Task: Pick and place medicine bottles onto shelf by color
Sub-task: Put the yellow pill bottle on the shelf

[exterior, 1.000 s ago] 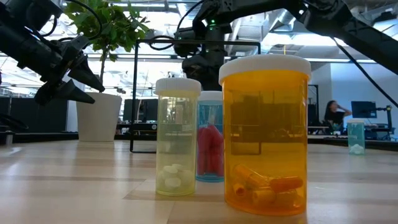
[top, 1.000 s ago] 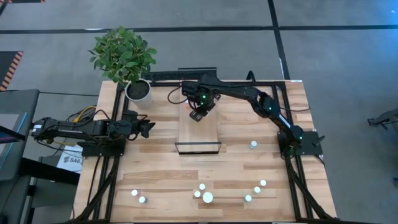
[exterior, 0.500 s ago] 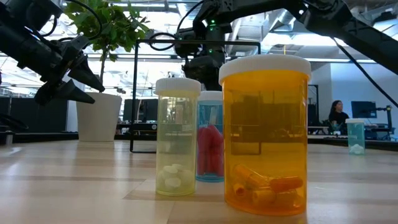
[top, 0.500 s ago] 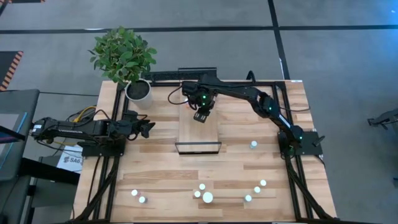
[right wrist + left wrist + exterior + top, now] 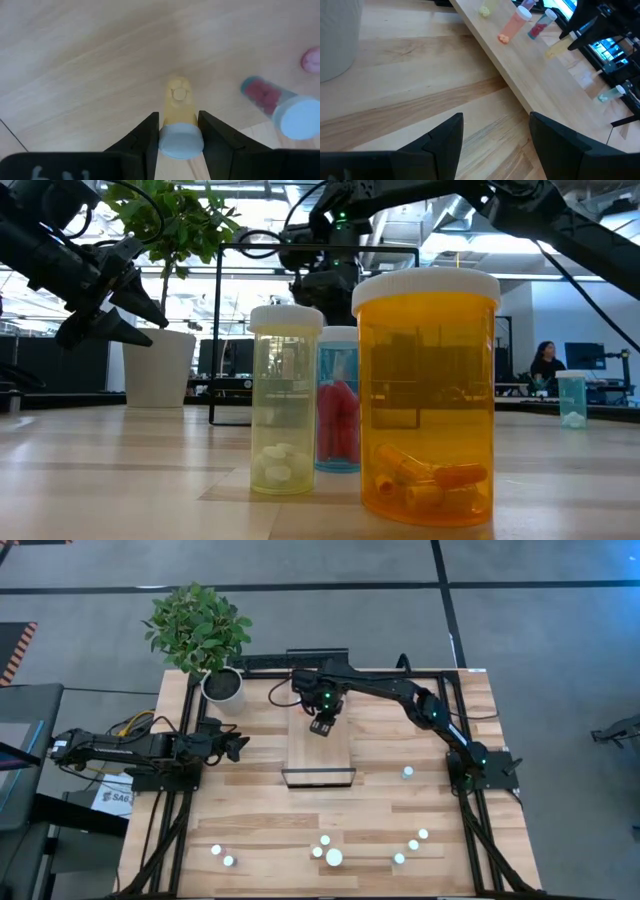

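Note:
The shelf point(image 5: 320, 755) is a light-wood plank at the table's middle, with a dark frame at its near end. My right gripper point(image 5: 320, 726) hangs over its far half, shut on a yellow bottle point(image 5: 177, 107). In the left wrist view a pink bottle point(image 5: 512, 25) and a teal bottle with red pills point(image 5: 540, 22) are on the shelf. Several white-capped bottles stand near the table's near edge, among them a bigger orange one point(image 5: 428, 395). One teal bottle point(image 5: 407, 772) stands alone at the right. My left gripper point(image 5: 235, 745) is open and empty at the table's left. My right gripper pinches the yellow bottle at its white cap end point(image 5: 181, 141) between the two fingers point(image 5: 147, 137). The fingers come from above, pointing down, and the bottle's body reaches past them toward the shelf. In the left wrist view the bottle point(image 5: 560, 46) is tilted. I cannot tell whether its bottom touches the shelf.
A white plant pot point(image 5: 222, 685) with a leafy plant stands at the table's far left corner. A yellowish thing point(image 5: 485, 9) sits farther along the shelf. The teal bottle with red pills point(image 5: 270, 100) is close beside the held bottle. A person sits in the room behind point(image 5: 548, 365).
My right gripper has turned a little over the shelf's far half, still holding the yellow bottle, and has stayed in nearly the same place.

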Robot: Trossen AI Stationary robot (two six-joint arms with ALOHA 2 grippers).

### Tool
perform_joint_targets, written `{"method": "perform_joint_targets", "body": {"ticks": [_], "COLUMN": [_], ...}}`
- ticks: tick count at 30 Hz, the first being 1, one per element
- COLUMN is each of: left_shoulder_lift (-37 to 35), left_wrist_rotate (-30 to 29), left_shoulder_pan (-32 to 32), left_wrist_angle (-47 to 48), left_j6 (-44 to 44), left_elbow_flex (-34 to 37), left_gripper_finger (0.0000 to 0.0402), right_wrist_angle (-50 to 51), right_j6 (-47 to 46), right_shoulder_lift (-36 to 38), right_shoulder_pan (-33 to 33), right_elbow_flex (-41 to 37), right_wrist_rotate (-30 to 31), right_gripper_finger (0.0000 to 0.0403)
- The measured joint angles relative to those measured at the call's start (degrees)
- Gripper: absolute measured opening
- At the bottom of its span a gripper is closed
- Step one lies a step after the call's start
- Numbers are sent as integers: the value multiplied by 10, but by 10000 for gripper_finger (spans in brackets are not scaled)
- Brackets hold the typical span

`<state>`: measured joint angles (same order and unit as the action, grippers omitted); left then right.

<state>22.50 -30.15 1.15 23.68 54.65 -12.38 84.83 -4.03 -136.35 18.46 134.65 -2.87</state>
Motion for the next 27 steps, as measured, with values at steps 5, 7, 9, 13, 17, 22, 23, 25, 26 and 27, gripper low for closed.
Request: {"method": "perform_joint_targets", "body": {"ticks": [5, 7, 9, 13, 17, 22, 23, 25, 26, 27], "left_shoulder_lift": [0, 0, 0, 0, 0, 0, 0, 0, 0, 0], "left_wrist_rotate": [0, 0, 0, 0, 0, 0, 0, 0, 0, 0], "left_shoulder_pan": [0, 0, 0, 0, 0, 0, 0, 0, 0, 0], "left_wrist_angle": [0, 0, 0, 0, 0, 0, 0, 0, 0, 0], "left_j6": [0, 0, 0, 0, 0, 0, 0, 0, 0, 0], "left_elbow_flex": [0, 0, 0, 0, 0, 0, 0, 0, 0, 0], "left_gripper_finger": [212, 212, 212, 212, 212, 212, 212, 212, 212, 212], "right_wrist_angle": [-23, -26, -27, -27, -24, -21, -20, -20, -20, -20], "right_j6": [0, 1, 10, 15, 15, 11, 11, 11, 11, 11], "right_shoulder_lift": [0, 0, 0, -9, -23, -33, -33, -34, -34, -34], "right_shoulder_pan": [-1, -2, -2, -5, -10, -13, -12, -12, -12, -12], "right_elbow_flex": [0, 0, 0, -1, 0, 0, 0, 0, 0, 0], "right_wrist_rotate": [0, 0, 0, -4, -5, -9, -10, -10, -10, -10], "right_gripper_finger": [143, 143, 144, 148, 147, 144, 144, 144, 144, 144]}}
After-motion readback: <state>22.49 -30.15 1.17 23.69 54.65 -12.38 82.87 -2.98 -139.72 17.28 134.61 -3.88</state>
